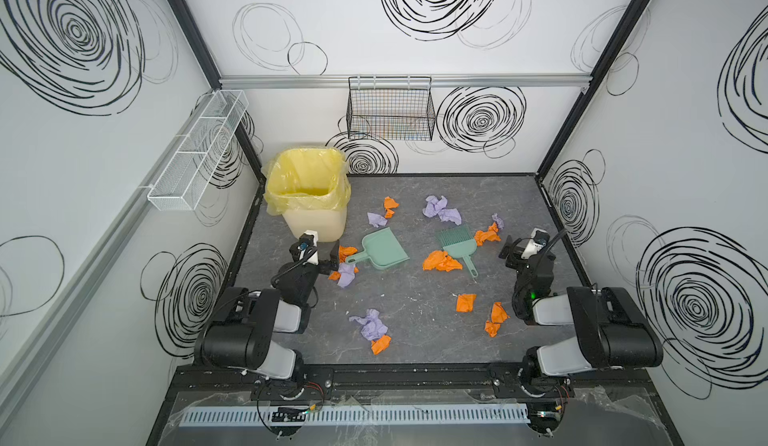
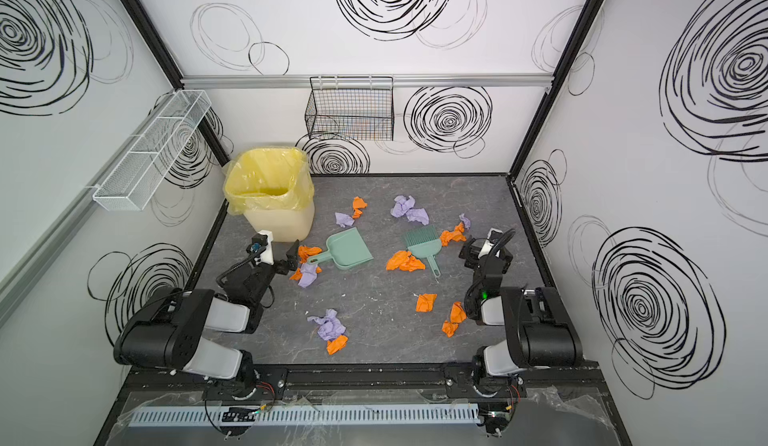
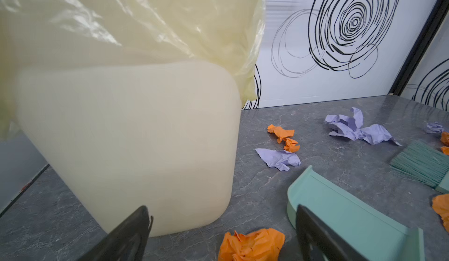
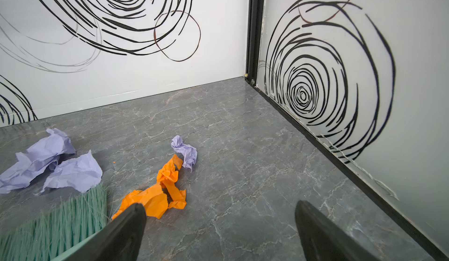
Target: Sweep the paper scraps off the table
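The left gripper [image 1: 332,258] and right gripper [image 1: 508,253] both gape empty, low over the dark grey veined table [image 1: 415,290] between white swirl-marked walls [image 1: 685,132]. A cream bin [image 1: 316,226] with a yellow liner [image 1: 307,174] stands just beyond the left one; crumpled paper scraps [image 1: 442,262] lie scattered around a dustpan [image 1: 384,251], handle toward the left gripper, and a brush [image 1: 457,242], bristles toward the back wall [image 1: 374,28].
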`<move>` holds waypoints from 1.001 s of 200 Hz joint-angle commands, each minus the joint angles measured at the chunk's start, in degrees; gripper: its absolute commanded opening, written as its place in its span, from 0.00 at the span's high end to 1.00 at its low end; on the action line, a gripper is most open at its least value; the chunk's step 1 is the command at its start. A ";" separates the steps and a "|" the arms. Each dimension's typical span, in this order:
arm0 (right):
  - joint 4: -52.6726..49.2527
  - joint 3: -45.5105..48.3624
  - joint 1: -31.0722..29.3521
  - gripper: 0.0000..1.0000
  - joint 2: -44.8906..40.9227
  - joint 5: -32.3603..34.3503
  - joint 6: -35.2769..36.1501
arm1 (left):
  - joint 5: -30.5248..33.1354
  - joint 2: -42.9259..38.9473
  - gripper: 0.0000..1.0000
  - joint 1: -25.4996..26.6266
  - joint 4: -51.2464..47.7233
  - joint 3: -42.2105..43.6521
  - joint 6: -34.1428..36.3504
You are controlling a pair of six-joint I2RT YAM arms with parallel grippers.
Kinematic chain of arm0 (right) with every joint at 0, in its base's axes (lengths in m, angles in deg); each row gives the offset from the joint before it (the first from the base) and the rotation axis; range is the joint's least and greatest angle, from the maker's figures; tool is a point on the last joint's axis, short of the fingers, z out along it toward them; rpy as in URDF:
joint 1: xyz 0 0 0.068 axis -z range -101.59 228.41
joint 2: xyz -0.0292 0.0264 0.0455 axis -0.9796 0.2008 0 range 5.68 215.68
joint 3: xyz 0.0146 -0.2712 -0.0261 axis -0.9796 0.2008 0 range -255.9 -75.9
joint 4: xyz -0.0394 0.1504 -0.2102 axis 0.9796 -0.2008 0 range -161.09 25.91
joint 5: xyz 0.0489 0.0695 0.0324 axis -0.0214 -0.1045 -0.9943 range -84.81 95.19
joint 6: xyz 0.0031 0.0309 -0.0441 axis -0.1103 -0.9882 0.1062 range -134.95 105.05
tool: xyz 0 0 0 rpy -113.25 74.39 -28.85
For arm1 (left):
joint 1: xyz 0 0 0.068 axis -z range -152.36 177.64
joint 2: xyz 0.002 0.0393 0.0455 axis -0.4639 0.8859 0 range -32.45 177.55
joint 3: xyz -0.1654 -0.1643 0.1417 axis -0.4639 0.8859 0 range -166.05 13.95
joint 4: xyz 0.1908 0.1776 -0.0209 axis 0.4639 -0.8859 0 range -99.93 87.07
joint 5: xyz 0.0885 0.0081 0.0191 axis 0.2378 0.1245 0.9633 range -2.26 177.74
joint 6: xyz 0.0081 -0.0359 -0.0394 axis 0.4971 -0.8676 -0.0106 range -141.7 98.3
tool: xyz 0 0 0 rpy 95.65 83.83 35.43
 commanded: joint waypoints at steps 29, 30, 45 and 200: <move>0.51 -0.60 -0.38 0.00 -0.09 0.61 0.76 | 1.58 -0.32 0.04 -0.50 2.08 -0.69 0.39; 0.51 -0.60 -0.38 0.00 -0.09 0.61 0.76 | 1.59 -0.32 0.04 -0.50 2.08 -0.67 0.37; 0.58 -0.60 -0.38 0.00 -0.07 0.65 0.77 | 1.26 -0.32 0.04 -0.60 2.08 -0.66 0.26; 0.64 -0.60 -0.64 0.00 0.01 0.95 0.99 | 0.47 -0.24 0.04 -1.04 1.99 -0.80 0.08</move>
